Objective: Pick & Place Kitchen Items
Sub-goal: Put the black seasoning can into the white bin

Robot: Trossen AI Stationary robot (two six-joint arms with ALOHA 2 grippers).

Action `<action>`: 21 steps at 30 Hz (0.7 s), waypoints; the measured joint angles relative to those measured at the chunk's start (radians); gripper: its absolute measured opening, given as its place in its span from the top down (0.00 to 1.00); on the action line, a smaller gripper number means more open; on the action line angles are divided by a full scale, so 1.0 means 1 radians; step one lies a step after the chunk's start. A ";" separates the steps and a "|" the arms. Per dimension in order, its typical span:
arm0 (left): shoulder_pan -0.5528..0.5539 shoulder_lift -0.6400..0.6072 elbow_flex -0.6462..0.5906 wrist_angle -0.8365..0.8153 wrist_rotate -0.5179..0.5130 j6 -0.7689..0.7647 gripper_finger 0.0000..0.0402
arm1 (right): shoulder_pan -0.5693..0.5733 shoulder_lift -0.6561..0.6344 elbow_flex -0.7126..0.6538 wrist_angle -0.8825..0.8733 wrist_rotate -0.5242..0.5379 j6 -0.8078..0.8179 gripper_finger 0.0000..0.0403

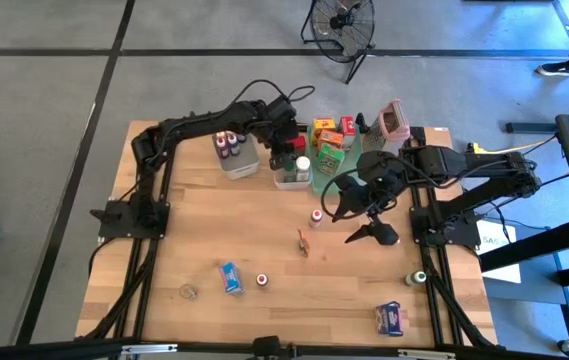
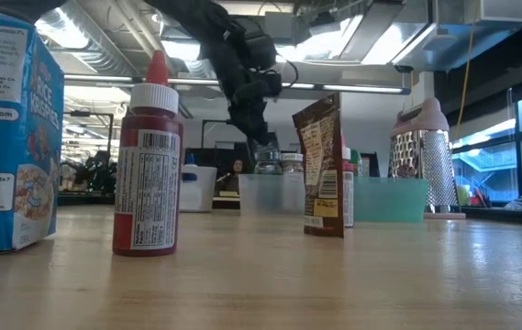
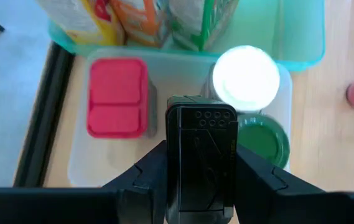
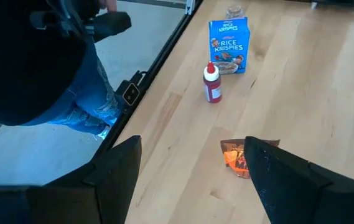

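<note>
A light wooden table (image 1: 214, 240) stands on a grey floor (image 1: 34, 110) crossed by dark lines, with a black pedestal fan (image 1: 342, 22) beyond its far edge. Along that far side sit two clear plastic bins (image 1: 242, 165), a teal tray (image 1: 316, 180) just beside them and, at the tray's right end, a tall metal box grater with a pink rim (image 1: 392, 121). In the level view the grater (image 2: 423, 156) rises behind the teal tray (image 2: 389, 199) against an office of ceiling lights and windows.
</note>
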State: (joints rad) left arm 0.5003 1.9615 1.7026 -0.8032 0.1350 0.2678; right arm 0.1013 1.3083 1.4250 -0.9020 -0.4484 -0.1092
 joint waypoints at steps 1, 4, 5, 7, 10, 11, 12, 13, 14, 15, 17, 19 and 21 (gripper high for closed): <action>0.000 0.009 0.000 0.002 0.000 0.005 0.69 | -0.002 0.000 0.000 0.000 0.000 -0.002 0.29; -0.001 0.032 0.000 0.030 0.014 0.008 0.69 | -0.010 0.000 0.000 -0.005 0.000 -0.004 0.29; -0.003 0.039 0.000 0.034 0.014 0.008 0.69 | -0.011 0.000 0.000 -0.006 -0.001 -0.004 0.29; -0.003 0.052 0.000 0.045 0.014 0.008 0.69 | -0.015 0.000 0.000 -0.009 -0.001 -0.005 0.29; -0.003 0.055 0.000 0.048 0.014 0.011 0.69 | -0.019 0.000 0.000 -0.012 -0.001 -0.008 0.29; -0.003 0.055 0.000 0.055 0.014 0.019 0.69 | -0.021 0.000 0.000 -0.015 -0.001 -0.011 0.29; -0.003 0.055 0.000 0.063 0.015 0.024 0.69 | -0.023 0.000 0.000 -0.015 -0.001 -0.011 0.29; -0.003 0.055 0.000 0.074 0.015 0.026 0.69 | -0.025 0.000 0.000 -0.014 -0.001 -0.011 0.29; -0.003 0.055 0.000 0.082 0.018 0.025 0.69 | -0.028 0.000 0.000 -0.015 -0.001 -0.012 0.29; -0.003 0.055 0.000 0.087 0.022 0.025 0.69 | -0.030 0.000 0.000 -0.015 -0.002 -0.012 0.29; -0.004 0.055 0.000 0.090 0.030 0.026 0.69 | -0.036 0.000 0.000 -0.015 -0.006 -0.014 0.29; -0.004 0.055 0.000 0.090 0.038 0.026 0.68 | -0.039 0.000 0.000 -0.016 -0.013 -0.021 0.29; -0.006 0.055 0.000 0.101 0.046 0.027 0.67 | -0.046 0.000 0.000 -0.017 -0.026 -0.030 0.29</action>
State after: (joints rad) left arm 0.4947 2.0167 1.7023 -0.7023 0.1813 0.2948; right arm 0.0557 1.3087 1.4250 -0.9190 -0.4741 -0.1397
